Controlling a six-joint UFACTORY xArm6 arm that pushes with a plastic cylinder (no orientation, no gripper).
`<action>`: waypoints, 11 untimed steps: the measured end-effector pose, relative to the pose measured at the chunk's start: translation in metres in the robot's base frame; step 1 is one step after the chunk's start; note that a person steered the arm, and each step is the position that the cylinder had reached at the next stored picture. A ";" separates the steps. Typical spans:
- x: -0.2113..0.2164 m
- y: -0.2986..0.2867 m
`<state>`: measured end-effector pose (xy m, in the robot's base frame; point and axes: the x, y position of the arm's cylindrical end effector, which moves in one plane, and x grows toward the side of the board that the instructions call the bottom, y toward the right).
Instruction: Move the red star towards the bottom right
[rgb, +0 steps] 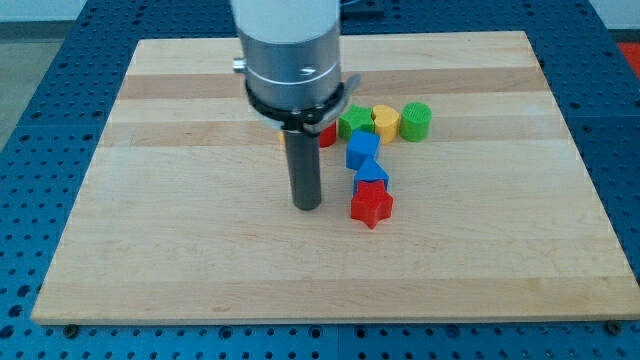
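The red star (371, 205) lies on the wooden board (200, 250) a little right of the middle. My tip (307, 205) stands on the board just to the star's left, a short gap away, not touching it. Two blue blocks, one (371, 175) touching the star's top edge and another (361, 150) above that, form a column. The rod and the arm's grey housing (290, 50) rise above the tip and hide part of the board behind.
Above the blue blocks sits a row: a green star (355, 123), a yellow block (385, 121) and a green cylinder (415, 120). A red block (327, 135) peeks out beside the rod, mostly hidden. Blue perforated table surrounds the board.
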<state>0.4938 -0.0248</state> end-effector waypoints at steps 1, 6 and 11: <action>0.000 0.018; 0.028 0.137; 0.044 0.110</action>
